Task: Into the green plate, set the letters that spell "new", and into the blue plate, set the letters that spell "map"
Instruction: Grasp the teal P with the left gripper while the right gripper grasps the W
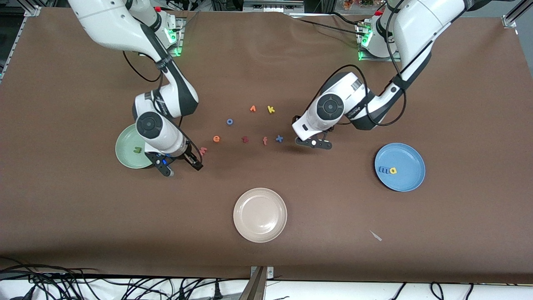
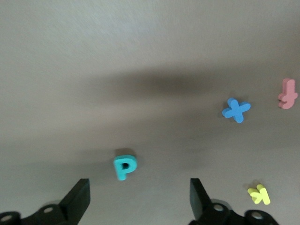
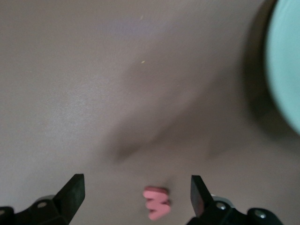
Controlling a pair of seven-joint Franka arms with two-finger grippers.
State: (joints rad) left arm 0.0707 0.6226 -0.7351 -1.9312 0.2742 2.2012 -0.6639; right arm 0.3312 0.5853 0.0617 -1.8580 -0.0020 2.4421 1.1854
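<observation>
Brown surface (image 1: 266,250): both my hands, left hand (image 2: 139,197) and right hand (image 3: 137,197), spread over light, squashy foam p (image 2: 124,167) and w (image 3: 156,203); I'd pinch their flat edges.

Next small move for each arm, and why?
Probably lower both: the left end effector hangs open over the teal p, the right end effector open over the pink w. Neither letter is gripped yet, and both still lie outside their plates.
</observation>
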